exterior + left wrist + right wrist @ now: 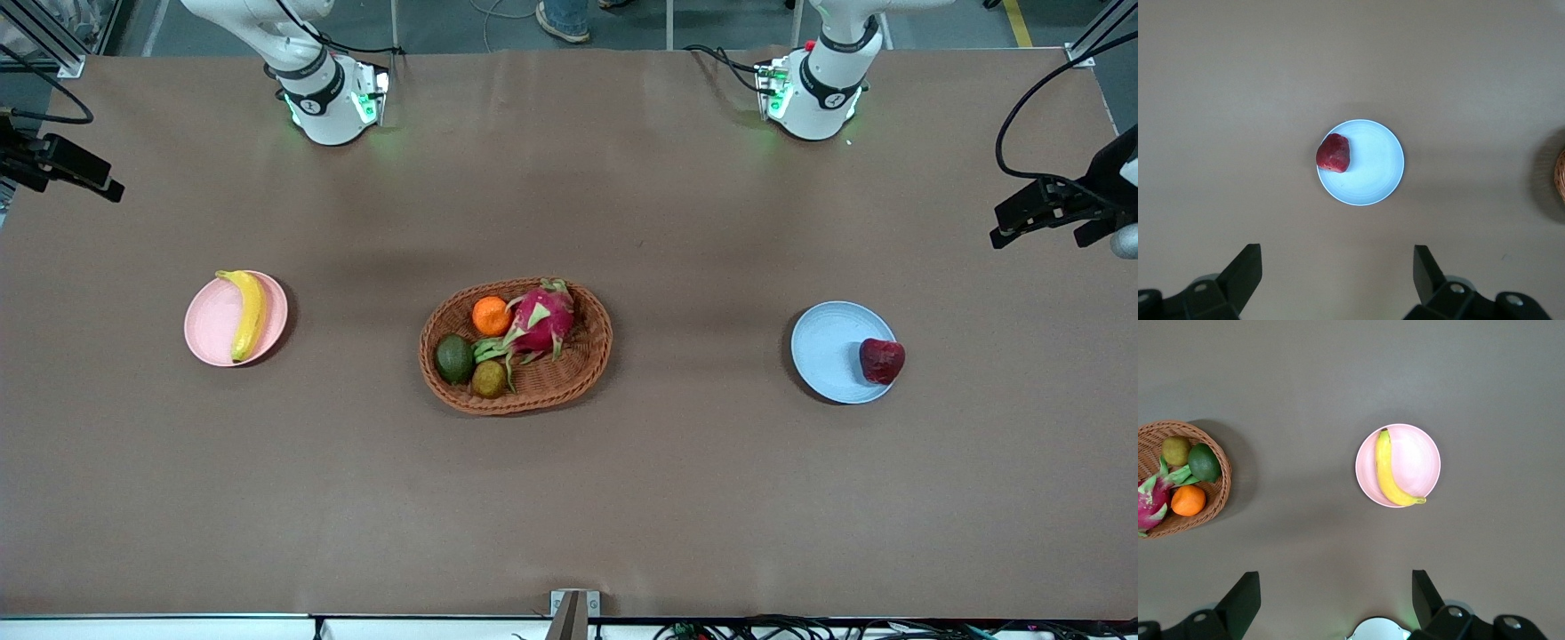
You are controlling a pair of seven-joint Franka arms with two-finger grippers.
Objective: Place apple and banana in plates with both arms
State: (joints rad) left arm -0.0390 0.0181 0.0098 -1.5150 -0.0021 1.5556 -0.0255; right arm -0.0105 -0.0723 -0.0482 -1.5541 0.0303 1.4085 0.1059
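The yellow banana (248, 314) lies on the pale pink plate (209, 324) toward the right arm's end of the table. The dark red apple (881, 360) sits at the edge of the light blue plate (831, 351) toward the left arm's end. My left gripper (1336, 257) is open and empty, high over bare table, with the apple (1333, 153) and blue plate (1371, 170) in its view. My right gripper (1335, 580) is open and empty, high over bare table, with the banana (1386, 470) and pink plate (1415, 463) in its view. Both grippers show in the front view.
An oval wicker basket (587, 373) stands mid-table between the plates, holding a pink dragon fruit (540, 322), an orange (491, 316) and two green fruits. Black grippers reach in at both ends of the table.
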